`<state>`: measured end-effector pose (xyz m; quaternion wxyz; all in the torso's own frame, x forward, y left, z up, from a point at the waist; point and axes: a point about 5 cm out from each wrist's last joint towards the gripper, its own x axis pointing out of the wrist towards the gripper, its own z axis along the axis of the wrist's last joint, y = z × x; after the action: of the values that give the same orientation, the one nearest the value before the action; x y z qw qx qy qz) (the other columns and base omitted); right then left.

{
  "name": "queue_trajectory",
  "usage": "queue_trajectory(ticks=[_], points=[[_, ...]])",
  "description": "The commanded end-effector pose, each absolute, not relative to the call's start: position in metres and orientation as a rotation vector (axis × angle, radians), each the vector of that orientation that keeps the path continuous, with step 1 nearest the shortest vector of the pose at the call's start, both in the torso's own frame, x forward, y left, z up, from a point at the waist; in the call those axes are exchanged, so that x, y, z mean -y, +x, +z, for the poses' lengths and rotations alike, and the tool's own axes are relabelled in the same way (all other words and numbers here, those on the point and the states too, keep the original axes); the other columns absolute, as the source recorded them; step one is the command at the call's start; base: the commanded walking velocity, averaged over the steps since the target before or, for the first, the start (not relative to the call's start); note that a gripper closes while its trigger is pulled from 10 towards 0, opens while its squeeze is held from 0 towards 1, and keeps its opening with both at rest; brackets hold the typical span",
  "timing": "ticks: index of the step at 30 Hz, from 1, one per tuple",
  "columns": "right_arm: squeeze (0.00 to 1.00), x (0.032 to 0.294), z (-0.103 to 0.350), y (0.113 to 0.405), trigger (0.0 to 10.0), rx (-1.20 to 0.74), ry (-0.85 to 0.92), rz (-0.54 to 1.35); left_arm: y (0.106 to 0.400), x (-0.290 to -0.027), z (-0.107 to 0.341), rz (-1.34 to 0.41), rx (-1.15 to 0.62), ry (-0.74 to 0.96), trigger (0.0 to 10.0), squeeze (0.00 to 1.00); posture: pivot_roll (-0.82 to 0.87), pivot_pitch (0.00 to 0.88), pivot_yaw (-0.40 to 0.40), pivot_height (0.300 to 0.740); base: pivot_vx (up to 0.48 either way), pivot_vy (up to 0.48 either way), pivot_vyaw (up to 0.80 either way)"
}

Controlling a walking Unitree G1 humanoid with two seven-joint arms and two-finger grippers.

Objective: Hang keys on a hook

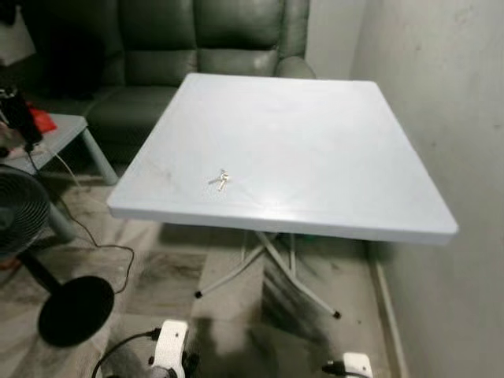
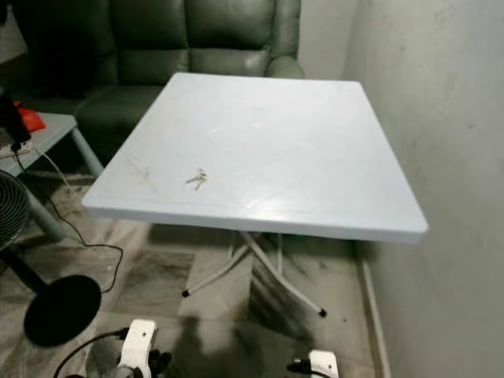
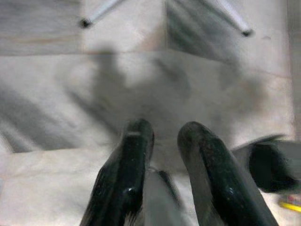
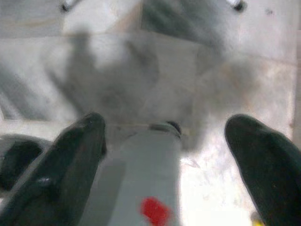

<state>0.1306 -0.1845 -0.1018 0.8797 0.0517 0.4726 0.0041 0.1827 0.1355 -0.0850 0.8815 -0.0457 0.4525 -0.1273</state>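
Observation:
A small bunch of silver keys (image 1: 222, 180) lies on the white square table (image 1: 331, 150), near its front left edge. Both arms hang low in front of the table, below its top, and their white wrists (image 1: 170, 346) show at the bottom of the eye views. In the left wrist view my left gripper (image 3: 167, 129) points at the marble floor, its black fingers (image 3: 127, 174) close together with nothing between them. In the right wrist view my right gripper (image 4: 167, 127) also faces the floor, its fingers (image 4: 75, 155) spread wide and empty.
A grey wall (image 1: 441, 94) runs close along the table's right side. A dark green sofa (image 1: 197, 39) stands behind the table. On the left stand a black floor fan (image 1: 24, 220) and a low grey side table (image 1: 59, 130), with a cable (image 1: 94, 240) trailing over the floor.

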Motion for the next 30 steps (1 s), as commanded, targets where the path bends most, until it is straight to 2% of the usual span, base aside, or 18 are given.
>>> queue_trajectory(ticks=[1, 26, 30], points=[[0.0, 0.1784, -0.1026, 0.1307, 10.0, -0.989, 0.126, 0.011, 0.1797, -0.1477, -0.0864, -0.246, -0.958, -0.078, 10.0, 0.0, -0.12, 0.0, 0.01, 0.74, 0.0, 0.472, 0.0], [0.0, 0.1787, -0.1034, 0.1278, 10.0, -0.992, 0.134, 0.01, 0.177, -0.1476, -0.0876, -0.253, -0.966, -0.075, 10.0, 0.0, -0.12, 0.0, 0.01, 0.74, 0.0, 0.473, 0.0], [0.0, 0.1789, -0.1039, 0.1271, 10.0, -1.005, 0.112, 0.024, 0.1786, -0.147, -0.0866, -0.262, -0.947, -0.058, 10.0, 0.0, -0.12, 0.0, 0.011, 0.74, 0.0, 0.0, 0.0]])
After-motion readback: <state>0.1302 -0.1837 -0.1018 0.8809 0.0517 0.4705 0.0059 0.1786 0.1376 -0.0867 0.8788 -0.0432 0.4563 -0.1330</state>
